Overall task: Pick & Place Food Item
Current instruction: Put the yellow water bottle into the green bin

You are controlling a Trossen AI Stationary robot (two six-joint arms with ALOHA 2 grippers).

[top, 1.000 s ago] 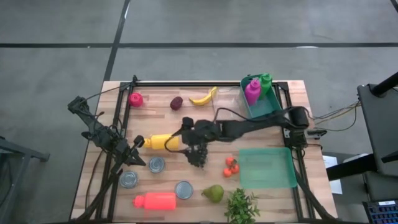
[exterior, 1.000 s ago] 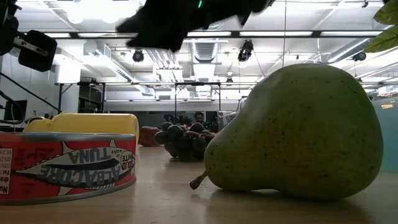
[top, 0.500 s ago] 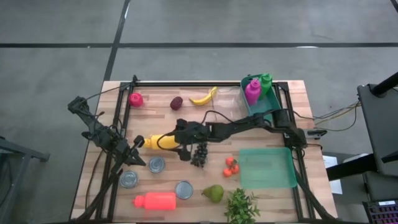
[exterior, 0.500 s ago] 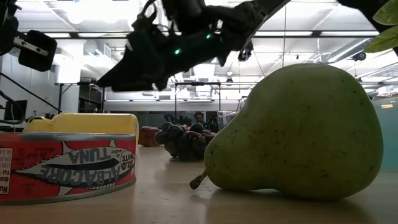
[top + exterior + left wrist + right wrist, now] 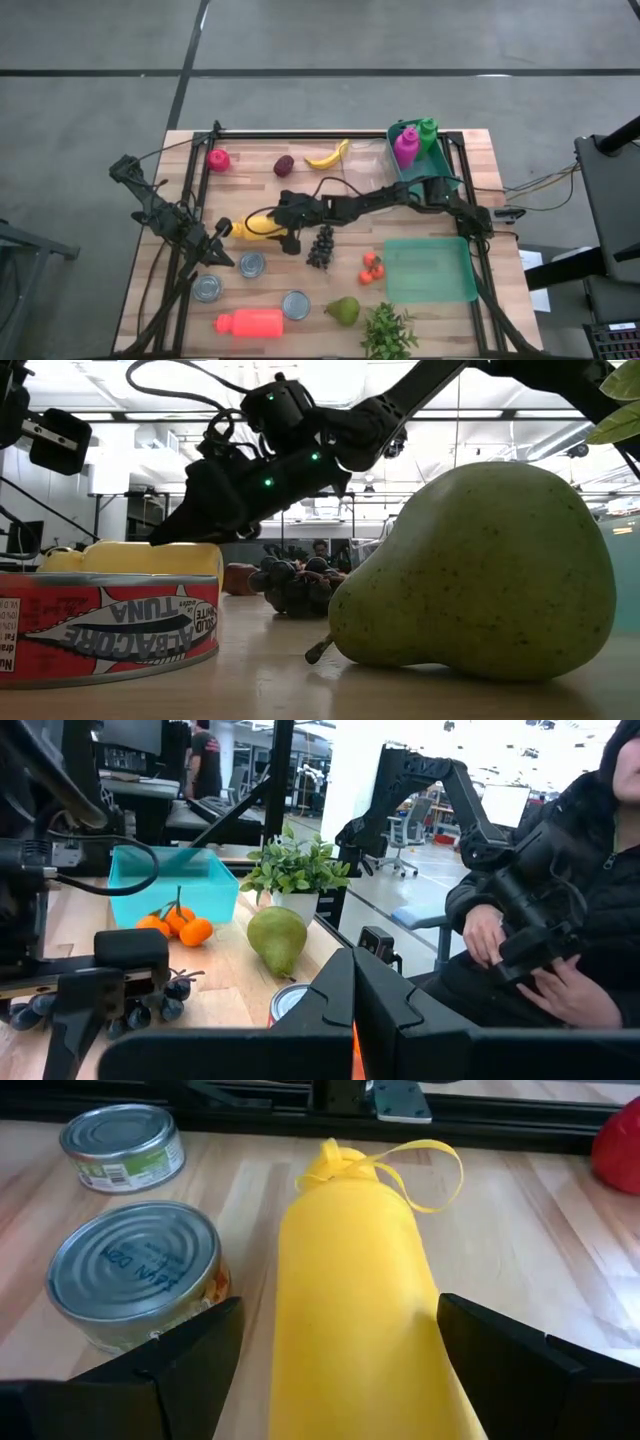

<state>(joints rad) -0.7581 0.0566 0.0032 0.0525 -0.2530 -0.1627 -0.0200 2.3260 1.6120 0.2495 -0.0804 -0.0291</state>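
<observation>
Yellow bottle, green pear, teal tray.

A pear lies near a potted plant.

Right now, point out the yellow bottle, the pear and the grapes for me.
yellow bottle [image 5: 355,1280], right wrist view, middle of its body.
pear [image 5: 480,575], low view, centre of its green side.
grapes [image 5: 320,246], high view, middle of the bunch.

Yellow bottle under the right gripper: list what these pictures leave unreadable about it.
- High view: right gripper covers much of the yellow bottle.
- Right wrist view: bottle's near end cut off by the edge; finger contact unclear.
- Low view: tuna can hides its base.
</observation>
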